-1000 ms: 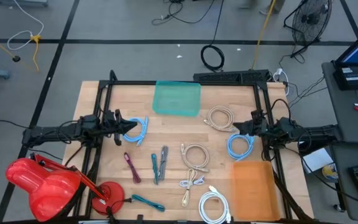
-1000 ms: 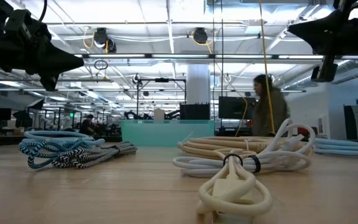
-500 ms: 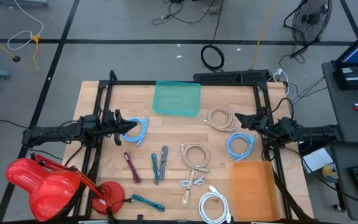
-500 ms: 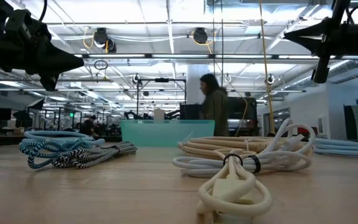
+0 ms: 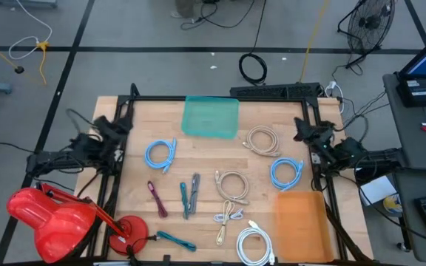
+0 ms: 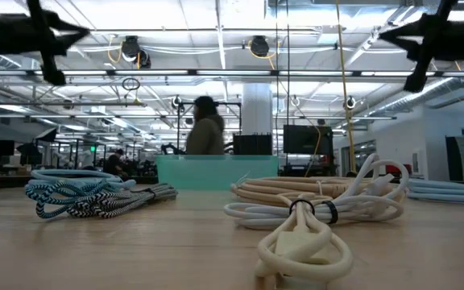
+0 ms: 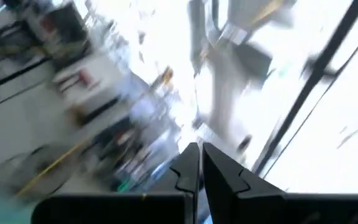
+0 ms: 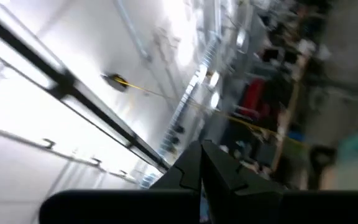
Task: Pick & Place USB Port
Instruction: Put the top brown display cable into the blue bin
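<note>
The wooden table (image 5: 198, 159) bears no readable writing. Coiled USB cables lie across it, a blue coil (image 5: 160, 154) nearest the left gripper (image 5: 118, 122), fingers together, empty, at the table's left edge. The right gripper (image 5: 302, 130), likewise closed and empty, sits at the right edge.
</note>
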